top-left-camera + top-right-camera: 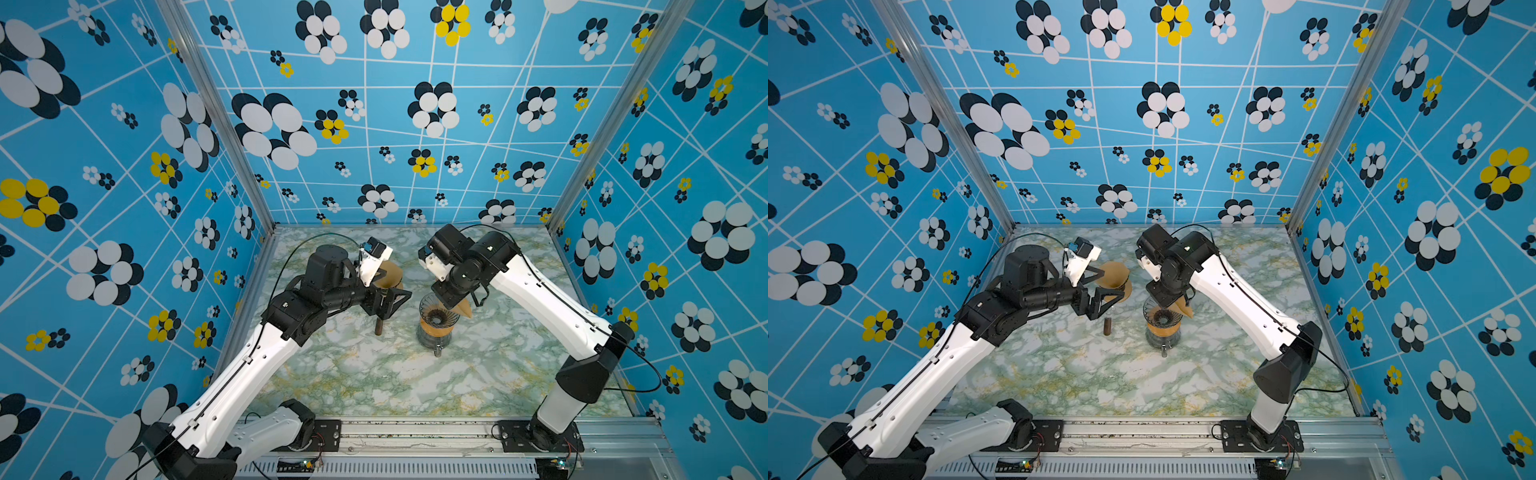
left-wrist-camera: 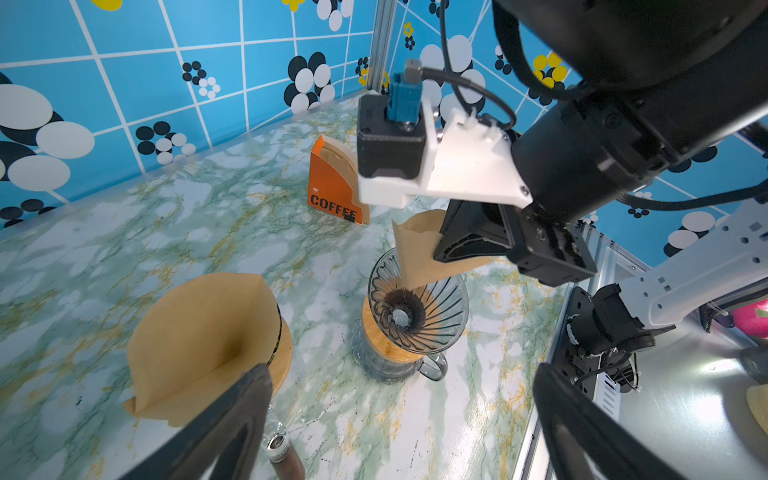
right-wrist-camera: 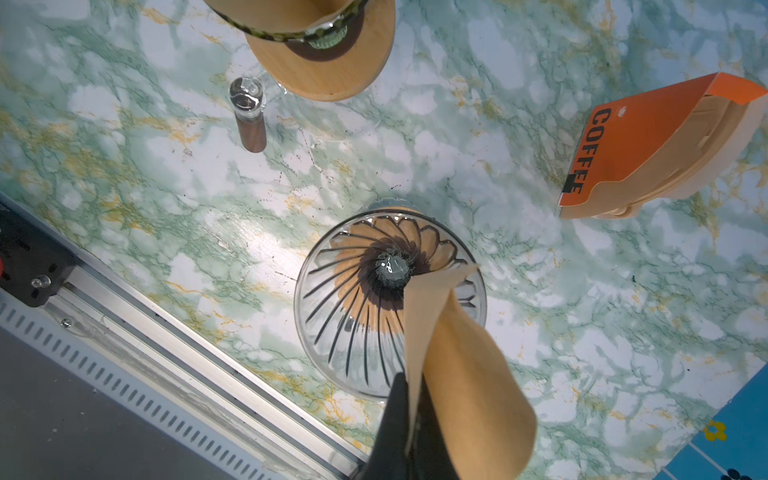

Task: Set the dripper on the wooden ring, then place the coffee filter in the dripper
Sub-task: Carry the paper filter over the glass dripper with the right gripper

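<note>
Paper is the worry: mid-frame, the coffee filter hangs tilted over the glass dripper, only its tip inside the rim, pinched in the closed right claw. Released so, it could flop onto the surface or sit creased. Farther back, the left claw gapes empty beside a second dripper, already lined.

I see three blue walls printed with white lines and black, white and yellow flowers, silver metal corner posts, and a brightly lit green-veined marble-look table.
</note>
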### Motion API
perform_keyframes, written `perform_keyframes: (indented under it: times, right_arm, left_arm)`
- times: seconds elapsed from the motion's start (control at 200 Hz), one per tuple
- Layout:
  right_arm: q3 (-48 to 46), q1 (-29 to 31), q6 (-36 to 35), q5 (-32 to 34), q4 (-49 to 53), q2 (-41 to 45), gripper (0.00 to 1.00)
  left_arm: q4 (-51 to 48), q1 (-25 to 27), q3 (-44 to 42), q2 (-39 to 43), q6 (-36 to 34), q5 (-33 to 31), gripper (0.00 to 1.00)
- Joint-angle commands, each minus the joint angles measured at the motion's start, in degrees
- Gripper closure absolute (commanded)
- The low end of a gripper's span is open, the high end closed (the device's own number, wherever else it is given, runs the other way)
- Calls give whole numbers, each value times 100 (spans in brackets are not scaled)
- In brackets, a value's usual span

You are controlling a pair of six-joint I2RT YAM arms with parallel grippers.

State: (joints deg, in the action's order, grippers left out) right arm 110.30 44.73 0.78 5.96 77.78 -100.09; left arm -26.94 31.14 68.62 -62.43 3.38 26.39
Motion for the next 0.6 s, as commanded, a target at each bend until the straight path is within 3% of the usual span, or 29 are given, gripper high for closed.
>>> perform_keyframes:
  times: [0.0,0.325,0.595]
  right_arm:
    - [150,57,-28,116,203,-109,99]
    - [-51,79,-20,-15,36,-192,93]
    - [-187,79,35,-248,-173,-178,76]
  left_arm:
    - [86,-44,-86,68,-30,-49,1]
    - [66,-46,-68,13,-37,13,1]
    - [66,-47,-72,8,-29,15,1]
